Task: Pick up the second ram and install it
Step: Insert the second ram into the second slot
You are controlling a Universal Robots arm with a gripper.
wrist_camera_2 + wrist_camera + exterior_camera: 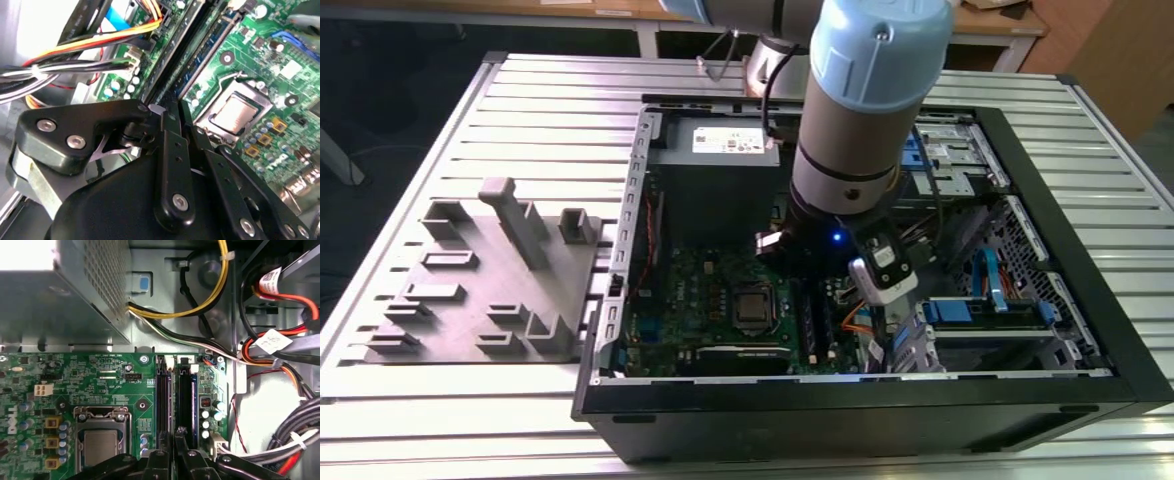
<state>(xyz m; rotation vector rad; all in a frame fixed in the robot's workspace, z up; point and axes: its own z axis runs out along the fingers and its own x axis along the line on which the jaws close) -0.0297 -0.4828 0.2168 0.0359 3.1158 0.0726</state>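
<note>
Open black computer case (1067,330) on a slatted metal surface (547,110). Inside, green motherboard (100,385) below the claw, with silver CPU socket (100,440) just beside the claw, toward the exterior view's left. Grey power supply box (714,150) past the socket, away from the claw. Yellow, orange, black and red cables (100,45) bundled close to the claw, on the side opposite the socket. Blue drive brackets (987,300) beyond those. Grey holder tray (480,290) with upright slabs outside the case, well apart from the claw.
</note>
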